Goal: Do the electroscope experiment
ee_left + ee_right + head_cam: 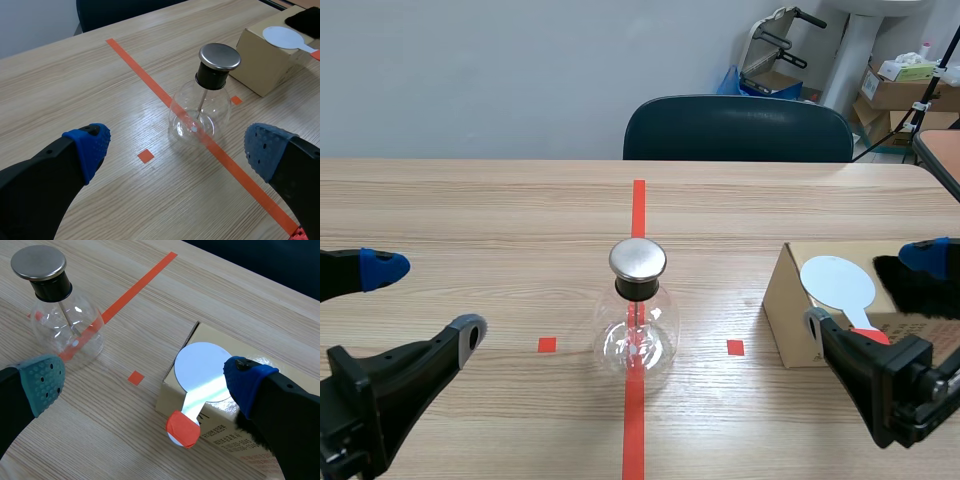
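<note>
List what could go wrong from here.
The paddle lies flat on the box, its red-taped handle end at the edge; the open right gripper could nudge it off instead of gripping it. The glass flask stands free with a metal cap on top; a hard touch there might tip it.

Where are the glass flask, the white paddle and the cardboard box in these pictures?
glass flask (637, 338): scene view, on its round glass belly.
white paddle (201, 371): right wrist view, on its round disc.
cardboard box (788, 318): scene view, on its near side wall.
</note>
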`<state>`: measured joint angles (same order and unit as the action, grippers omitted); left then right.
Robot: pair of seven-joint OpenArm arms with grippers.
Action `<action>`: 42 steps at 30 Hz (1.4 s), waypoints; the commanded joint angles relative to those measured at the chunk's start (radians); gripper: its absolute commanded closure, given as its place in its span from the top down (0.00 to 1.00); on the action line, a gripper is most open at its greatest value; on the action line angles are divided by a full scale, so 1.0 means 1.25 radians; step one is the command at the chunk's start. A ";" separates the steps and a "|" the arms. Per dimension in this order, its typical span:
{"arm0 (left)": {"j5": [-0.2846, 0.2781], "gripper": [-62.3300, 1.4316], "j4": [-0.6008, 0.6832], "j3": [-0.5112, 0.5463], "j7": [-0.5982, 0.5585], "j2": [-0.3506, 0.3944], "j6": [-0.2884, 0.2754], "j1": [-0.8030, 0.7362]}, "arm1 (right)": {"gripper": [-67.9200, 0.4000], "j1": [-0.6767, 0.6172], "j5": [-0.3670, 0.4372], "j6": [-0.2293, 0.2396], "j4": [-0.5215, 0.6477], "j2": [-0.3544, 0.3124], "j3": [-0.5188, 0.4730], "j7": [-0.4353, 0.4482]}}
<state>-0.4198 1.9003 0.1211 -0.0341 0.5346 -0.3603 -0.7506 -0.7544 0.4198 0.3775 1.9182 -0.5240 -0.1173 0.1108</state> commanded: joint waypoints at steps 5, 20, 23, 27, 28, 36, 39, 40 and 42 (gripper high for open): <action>-0.002 0.92 0.018 0.002 -0.016 -0.002 0.008 0.000 | 1.00 -0.018 -0.251 0.012 0.055 -0.008 -0.004 0.009; -0.002 0.92 0.018 0.002 -0.016 -0.002 0.008 0.001 | 1.00 -0.168 -1.025 -0.281 0.075 0.168 0.034 0.096; -0.002 0.92 0.018 0.002 -0.016 -0.002 0.008 0.001 | 1.00 -0.165 -1.133 -0.384 0.037 0.222 0.044 0.096; -0.002 0.92 0.018 0.002 -0.016 0.004 0.007 0.000 | 1.00 -0.137 -1.220 -0.517 -0.042 0.264 0.063 0.089; -0.002 0.92 0.018 0.002 -0.016 0.008 0.007 0.000 | 1.00 -0.128 -1.242 -0.542 -0.064 0.268 0.070 0.080; -0.002 0.92 0.018 -0.052 -0.031 0.090 0.006 0.000 | 1.00 -0.030 -1.290 -0.714 -0.230 0.267 0.132 -0.009; -0.002 0.92 0.018 -0.076 -0.045 0.121 0.006 0.000 | 1.00 -0.001 -1.295 -0.730 -0.269 0.266 0.142 -0.015; -0.002 0.92 0.018 -0.084 -0.048 0.131 0.006 0.000 | 1.00 0.008 -1.297 -0.730 -0.282 0.266 0.143 -0.015; -0.002 0.92 0.018 -0.096 -0.058 0.149 0.006 0.000 | 1.00 0.027 -1.297 -0.731 -0.303 0.266 0.143 -0.006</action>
<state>-0.4164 1.9003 0.0036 -0.0841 0.7200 -0.3458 -0.7506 -0.7284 -1.2015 -0.5240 1.5215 -0.1757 0.0685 0.0978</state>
